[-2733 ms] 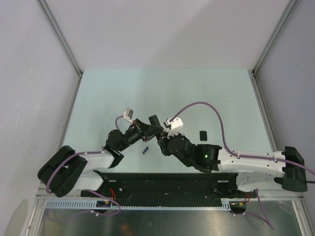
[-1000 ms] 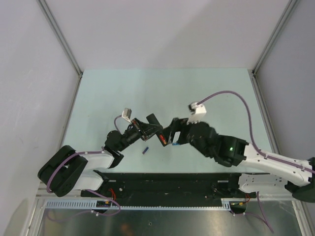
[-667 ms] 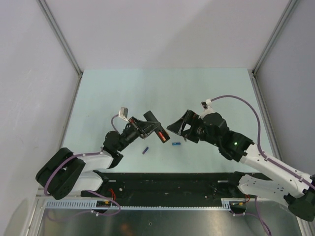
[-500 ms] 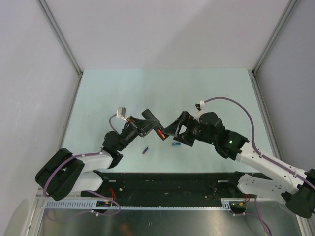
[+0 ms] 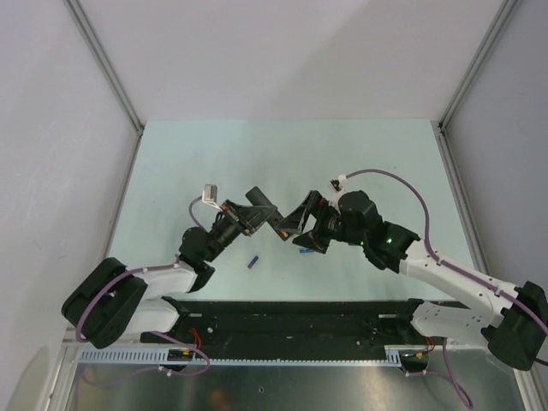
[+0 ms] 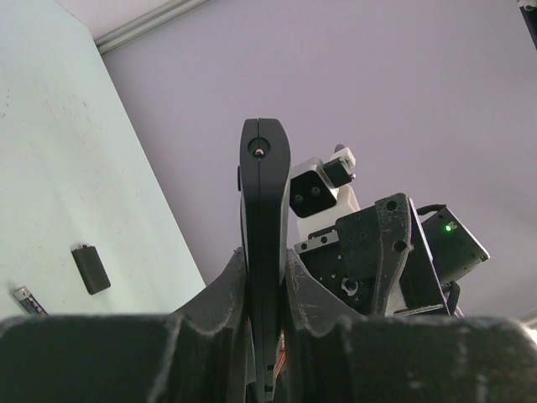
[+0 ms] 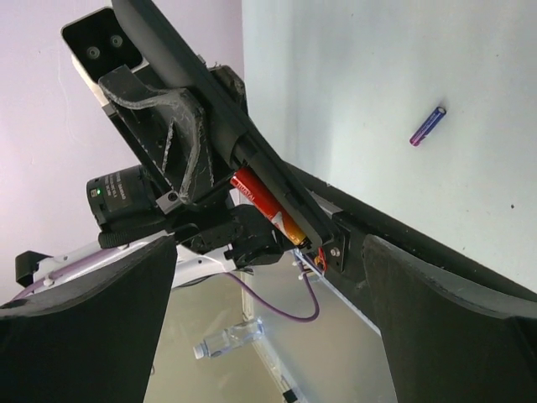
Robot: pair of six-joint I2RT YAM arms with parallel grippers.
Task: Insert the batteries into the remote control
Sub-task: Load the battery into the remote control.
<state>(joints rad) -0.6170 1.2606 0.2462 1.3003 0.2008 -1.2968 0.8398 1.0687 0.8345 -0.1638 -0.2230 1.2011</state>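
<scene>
Our left gripper (image 5: pixel 251 219) pinches the remote control (image 6: pixel 264 210), one orange battery (image 7: pixel 262 204) in, second unseen; right gripper (image 5: pixel 300 227) at three o'clock gapes empty.

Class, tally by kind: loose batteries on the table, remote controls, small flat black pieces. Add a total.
Loose batteries: 2 (purple cylindrical battery, blue cylindrical battery)
Slim black rectangular remote control: 1
Small flat black rectangular piece: 1
Total: 4

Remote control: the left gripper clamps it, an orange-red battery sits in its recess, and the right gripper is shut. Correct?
No: the right gripper is open, jaws wide apart, as the right wrist view shows. The left gripper does clamp the remote control, with an orange-red battery in its recess.
</scene>
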